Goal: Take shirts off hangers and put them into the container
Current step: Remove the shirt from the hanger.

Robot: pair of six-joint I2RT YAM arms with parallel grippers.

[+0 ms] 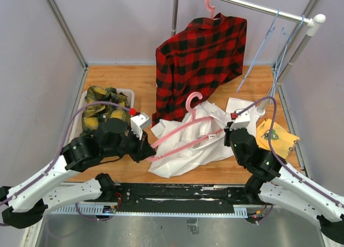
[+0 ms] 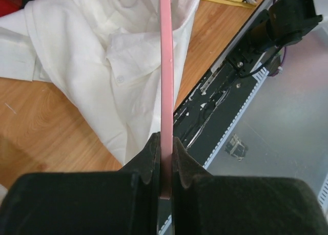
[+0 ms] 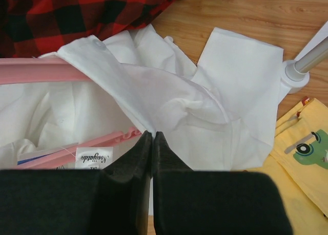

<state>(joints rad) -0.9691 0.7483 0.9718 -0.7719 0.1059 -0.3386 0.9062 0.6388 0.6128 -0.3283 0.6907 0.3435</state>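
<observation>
- Left gripper (image 2: 165,143): jaws nearly together, clamped on the bar of the pink hanger (image 2: 166,66) at its left end. The bar runs straight out from between the fingers.
- Right gripper (image 3: 152,136): fingers closed, tips on a fold of the white shirt (image 3: 169,99) at the hanger's right end. A pinch of cloth looks caught.
- Key relation: the hanger's long axis lies above the table (image 1: 118,77) from one gripper to the other, left to right. Its hook points to the far side.
- The shirt is crumpled, partly lifted off the table and still draped over the hanger. It lies between the arms.
- Judgement: the cloth has to slide off rightward along the bar while the left gripper anchors the hanger.
- Container (image 1: 128,92): far left, beyond the left arm, already holding a yellow-and-green shirt (image 1: 102,110). The left arm is nearer to it, and the right gripper is well apart from it.
- Red plaid shirt (image 1: 199,58): hung on the rail (image 1: 258,7) behind.
</observation>
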